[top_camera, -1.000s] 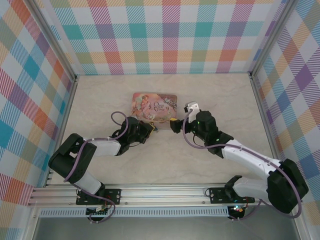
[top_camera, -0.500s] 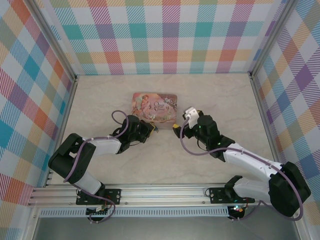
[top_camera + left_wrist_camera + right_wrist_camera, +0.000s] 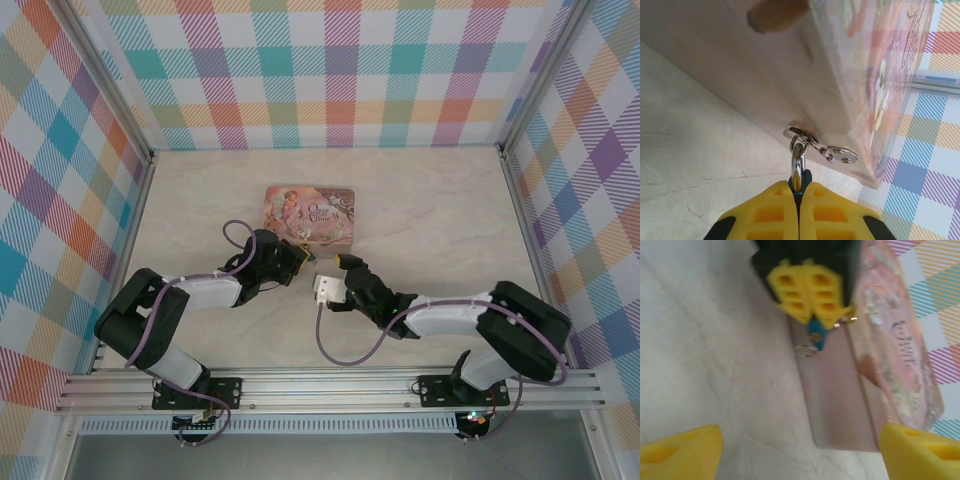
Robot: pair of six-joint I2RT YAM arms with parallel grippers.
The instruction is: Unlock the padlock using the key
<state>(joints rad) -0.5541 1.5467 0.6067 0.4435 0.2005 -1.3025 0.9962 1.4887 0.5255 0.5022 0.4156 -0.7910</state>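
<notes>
1. The left claw [image 3: 799,187] clamps the blue padlock [image 3: 800,179] at lower centre of the left wrist view, its shackle through the tin's [image 3: 790,75] latch.
2. The right claw [image 3: 800,432] gapes wide, empty.

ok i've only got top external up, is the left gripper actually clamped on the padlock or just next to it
Observer: Clamped. In the left wrist view the left gripper is shut on the padlock, with its silver shackle hooked into the hasp on the tin.
Operator: and the right gripper, is it carrying the key
Observer: No. In the right wrist view the right gripper is wide open with nothing in it, pointed toward the padlock.
Operator: so where's the key
Observer: I can't pick it out for sure. The right wrist view shows a thin silver loop beside the padlock's teal body, too blurred to name.
</notes>
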